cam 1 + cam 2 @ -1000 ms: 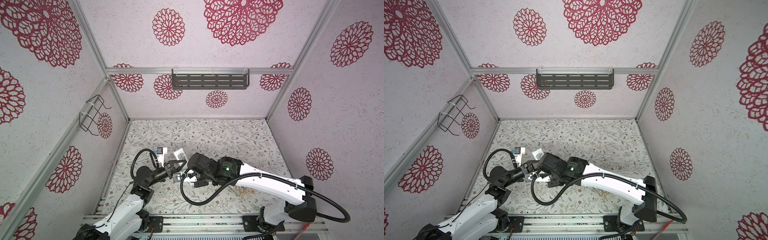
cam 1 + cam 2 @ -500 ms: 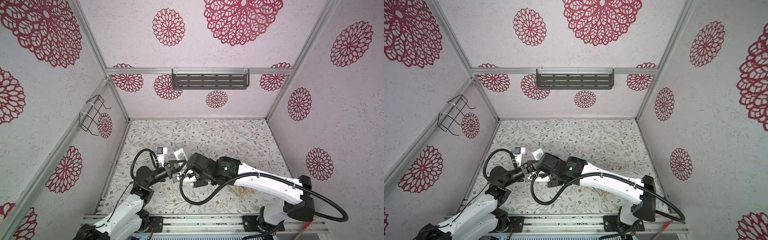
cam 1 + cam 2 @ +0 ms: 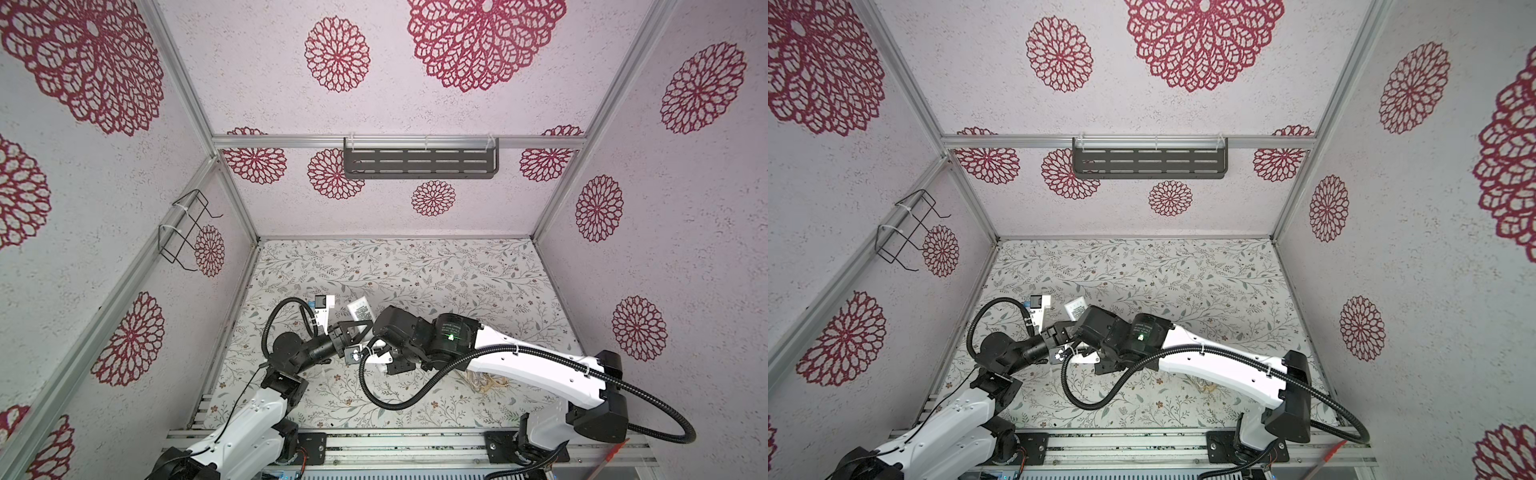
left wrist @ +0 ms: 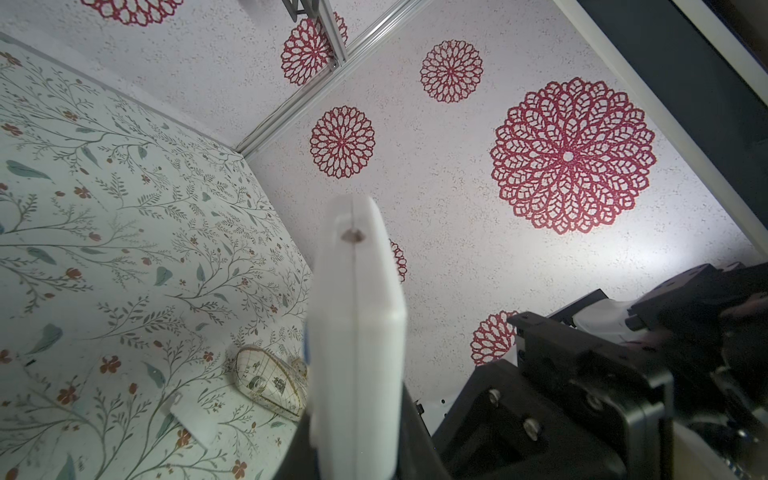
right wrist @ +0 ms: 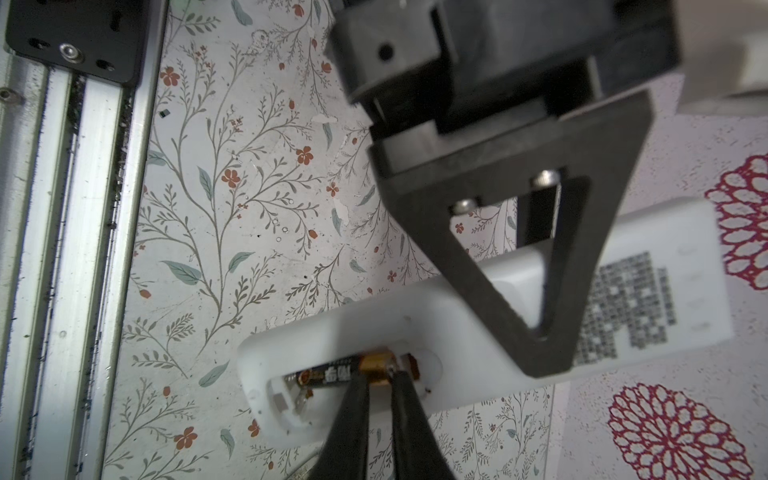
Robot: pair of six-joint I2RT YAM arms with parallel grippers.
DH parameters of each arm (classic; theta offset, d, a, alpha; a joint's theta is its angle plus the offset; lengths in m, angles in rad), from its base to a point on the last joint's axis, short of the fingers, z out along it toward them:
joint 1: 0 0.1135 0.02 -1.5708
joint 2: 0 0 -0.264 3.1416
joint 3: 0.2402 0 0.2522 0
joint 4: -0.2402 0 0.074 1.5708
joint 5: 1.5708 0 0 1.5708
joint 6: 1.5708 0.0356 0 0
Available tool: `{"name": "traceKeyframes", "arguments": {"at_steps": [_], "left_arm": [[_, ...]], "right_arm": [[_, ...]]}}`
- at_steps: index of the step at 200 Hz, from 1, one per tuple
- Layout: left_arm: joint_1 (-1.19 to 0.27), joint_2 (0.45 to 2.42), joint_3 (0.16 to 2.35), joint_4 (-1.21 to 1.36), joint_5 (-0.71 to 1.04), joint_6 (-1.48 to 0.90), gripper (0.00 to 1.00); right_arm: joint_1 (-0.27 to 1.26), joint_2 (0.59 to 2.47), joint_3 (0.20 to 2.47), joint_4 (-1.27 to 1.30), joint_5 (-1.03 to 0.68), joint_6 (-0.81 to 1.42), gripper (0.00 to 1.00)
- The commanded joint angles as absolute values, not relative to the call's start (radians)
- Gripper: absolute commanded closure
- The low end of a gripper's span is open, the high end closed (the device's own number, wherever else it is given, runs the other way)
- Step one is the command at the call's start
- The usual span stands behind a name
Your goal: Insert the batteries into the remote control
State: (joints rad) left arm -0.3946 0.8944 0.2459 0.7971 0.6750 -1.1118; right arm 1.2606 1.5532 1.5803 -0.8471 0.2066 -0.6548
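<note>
Right wrist view: remote control (image 5: 415, 324), back exposed, clamped by left gripper (image 5: 540, 332) to steady its open bay; right gripper (image 5: 380, 386) fingertips (image 5: 357, 399) all but closed, seemingly seating battery (image 5: 328, 376)

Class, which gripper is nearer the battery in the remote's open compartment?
Right. The right gripper touches the battery with its tips; the left gripper clamps the remote control farther along.

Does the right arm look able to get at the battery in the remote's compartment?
Probably yes: the right gripper touches the battery, and the left gripper holds the remote control farther along, clear of it.
</note>
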Motion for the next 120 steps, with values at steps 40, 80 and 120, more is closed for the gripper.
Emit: {"name": "traceKeyframes", "arguments": {"at_steps": [40,80,120], "left_arm": [[-0.395,0.883,0.262,0.866,0.686,-1.129,1.00],[-0.395,0.884,0.263,0.870,0.686,-1.131,1.00],[-0.394,0.885,0.265,0.872,0.687,-1.129,1.00]], "right_arm": [[1.255,1.571,1.585,-0.850,0.207,-0.664,0.86],[1.256,1.573,1.575,-0.850,0.198,-0.660,0.86],[1.255,1.578,1.571,-0.856,0.197,-0.660,0.87]]}}
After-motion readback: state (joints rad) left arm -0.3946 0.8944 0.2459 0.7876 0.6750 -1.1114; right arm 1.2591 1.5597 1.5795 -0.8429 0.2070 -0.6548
